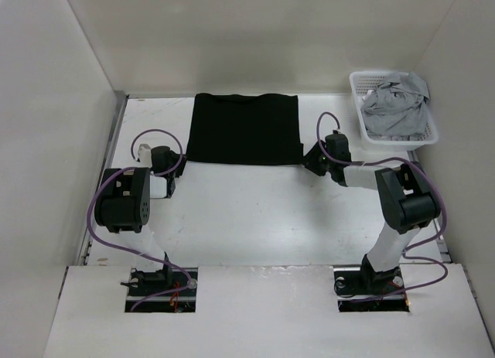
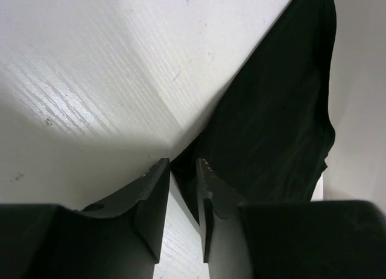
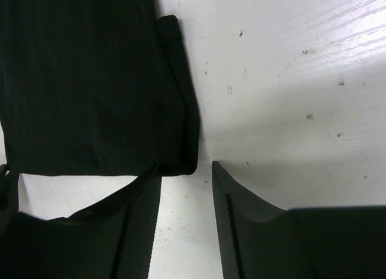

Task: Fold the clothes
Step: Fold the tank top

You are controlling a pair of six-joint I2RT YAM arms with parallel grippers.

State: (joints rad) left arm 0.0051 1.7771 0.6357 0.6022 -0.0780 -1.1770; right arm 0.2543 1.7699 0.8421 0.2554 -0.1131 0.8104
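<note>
The black shirt [image 1: 244,128] is lying flat at the far middle of the bench [image 1: 255,211]. It is looking light and limp, likely sagging if lifted, so its near corners are offering the best hold. The left pincer [image 2: 183,166] is standing narrowly open with the near-left corner at its tips, unclamped. The right pincer [image 3: 186,166] is gaping wider, empty, just beside the near-right corner.

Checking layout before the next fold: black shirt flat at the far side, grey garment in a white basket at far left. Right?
No: the white basket with the grey garment is at far right, per the top view. The black shirt does lie flat at the far side.
</note>
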